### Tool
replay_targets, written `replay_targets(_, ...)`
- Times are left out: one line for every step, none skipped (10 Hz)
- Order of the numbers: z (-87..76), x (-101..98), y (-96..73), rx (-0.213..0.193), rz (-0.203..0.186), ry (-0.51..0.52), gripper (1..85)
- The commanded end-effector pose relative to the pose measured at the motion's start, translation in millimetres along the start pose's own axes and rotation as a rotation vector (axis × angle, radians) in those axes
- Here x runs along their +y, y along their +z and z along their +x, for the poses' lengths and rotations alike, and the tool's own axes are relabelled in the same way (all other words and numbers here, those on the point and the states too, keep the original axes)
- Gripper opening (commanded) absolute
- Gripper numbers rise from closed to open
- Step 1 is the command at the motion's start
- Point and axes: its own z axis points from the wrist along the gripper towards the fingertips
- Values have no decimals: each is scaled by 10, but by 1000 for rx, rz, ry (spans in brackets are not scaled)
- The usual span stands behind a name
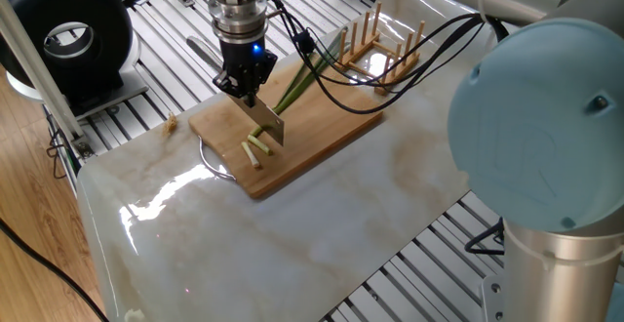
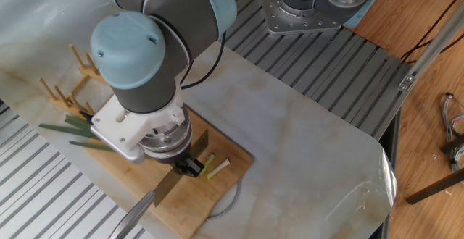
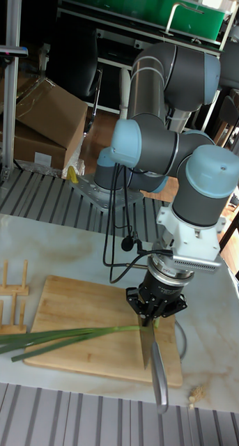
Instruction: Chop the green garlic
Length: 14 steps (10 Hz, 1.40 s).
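Chopping underway: gripper (image 1: 243,90) clamped on knife (image 1: 265,122), blade down on green garlic (image 1: 292,88) beside cut pieces (image 1: 254,147); next likely lift and shift along the stalk.

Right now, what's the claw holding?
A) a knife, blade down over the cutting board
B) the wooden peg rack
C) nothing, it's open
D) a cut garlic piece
A: the claw is shut on the knife, whose blade points down at the green garlic on the cutting board; cut pieces lie on the board and the peg rack stands apart.
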Motion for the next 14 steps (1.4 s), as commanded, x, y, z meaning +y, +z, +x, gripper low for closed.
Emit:
replay_targets(-15,-6,-36,-2,-4,-1,13)
replay_targets(-19,-77,-68,3,2,-11,13)
replay_targets(-15,-149,-112,9,6,-23,13)
replay_targets(-1,-220,-142,16,20,-29,13)
replay_targets(1,-312,-141,17,46,-38,13)
replay_targets(-8,-402,-125,15,64,-48,13)
replay_targets(-10,-489,-109,15,77,-57,13)
replay_targets(-1,-555,-101,17,83,-65,13)
replay_targets(18,-601,-120,24,90,-69,13)
replay_targets(27,-642,-137,27,99,-71,13)
replay_targets(28,-682,-138,28,107,-77,13)
replay_targets(30,-695,-118,28,103,-77,13)
replay_targets(36,-700,-87,28,96,-79,13)
replay_targets(40,-696,-66,27,91,-79,13)
